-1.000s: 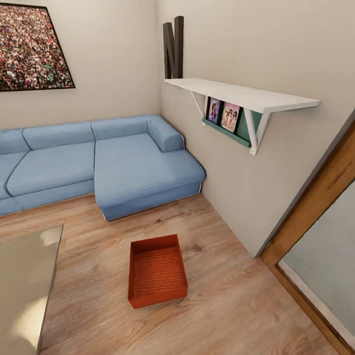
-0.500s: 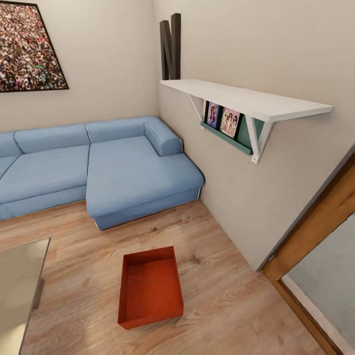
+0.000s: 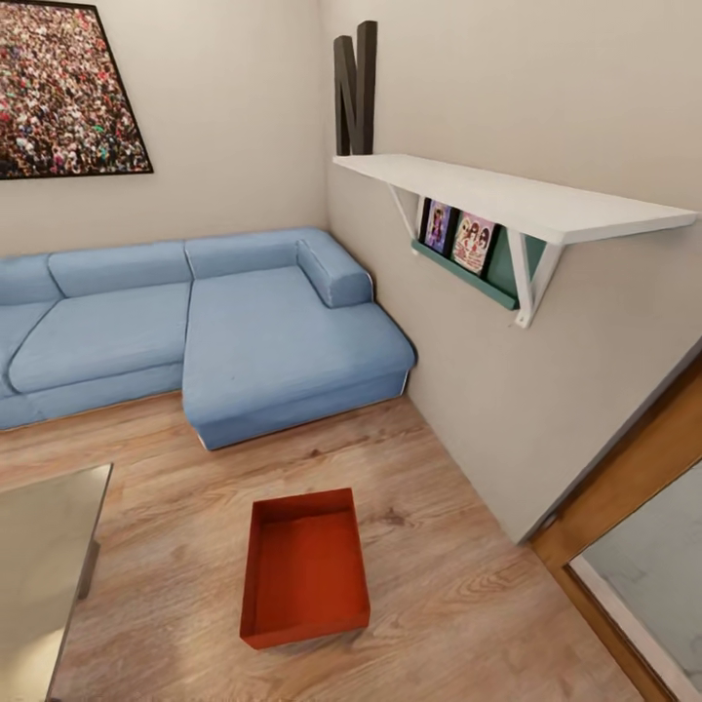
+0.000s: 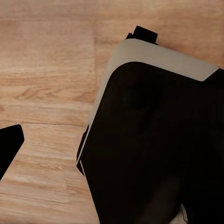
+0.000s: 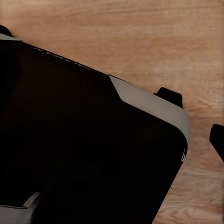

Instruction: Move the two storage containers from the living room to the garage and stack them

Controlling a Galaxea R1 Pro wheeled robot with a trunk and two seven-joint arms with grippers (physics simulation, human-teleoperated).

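From the head camera I see one storage container (image 3: 305,570) lying open side up on the light wood-plank floor (image 3: 458,595) of the living room, empty, well apart from everything around it. Behind it stands the blue sectional sofa (image 3: 205,327), its chaise end pushed into the corner. A glass-topped desk (image 3: 39,561) comes in near the container's left side. On the right wall a white shelf (image 3: 512,195) hangs above a small rack of pictures (image 3: 458,239), with a dark letter N (image 3: 356,88) standing on it, and a wood-framed glass door (image 3: 634,546) sits further along. Both wrist cameras look down at plank floor past the robot's dark base (image 4: 154,149). I cannot tell whether either end effector is open or closed.
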